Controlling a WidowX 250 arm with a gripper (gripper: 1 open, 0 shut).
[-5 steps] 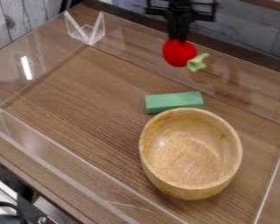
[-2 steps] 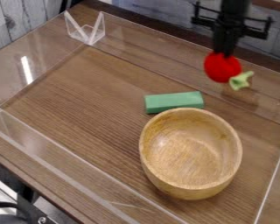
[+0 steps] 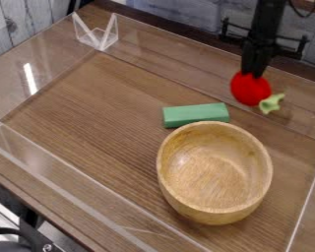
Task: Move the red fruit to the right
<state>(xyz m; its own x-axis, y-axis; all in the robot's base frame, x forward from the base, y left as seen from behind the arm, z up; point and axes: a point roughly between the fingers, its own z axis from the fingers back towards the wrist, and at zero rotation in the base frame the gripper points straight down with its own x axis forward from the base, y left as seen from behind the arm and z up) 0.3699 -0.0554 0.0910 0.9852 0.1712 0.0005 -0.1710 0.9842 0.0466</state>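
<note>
The red fruit is a small red toy with a green leafy end pointing right. It hangs low over the wooden table at the right, behind and right of the green block. My black gripper comes straight down from above and is shut on the top of the red fruit. Whether the fruit touches the table I cannot tell.
A flat green rectangular block lies in the middle. In front of it stands a large wooden bowl. Clear plastic walls ring the wooden table, with a clear bracket at the back left.
My gripper has carried the red fruit to the right and lower, from behind the green block to behind and right of it.
</note>
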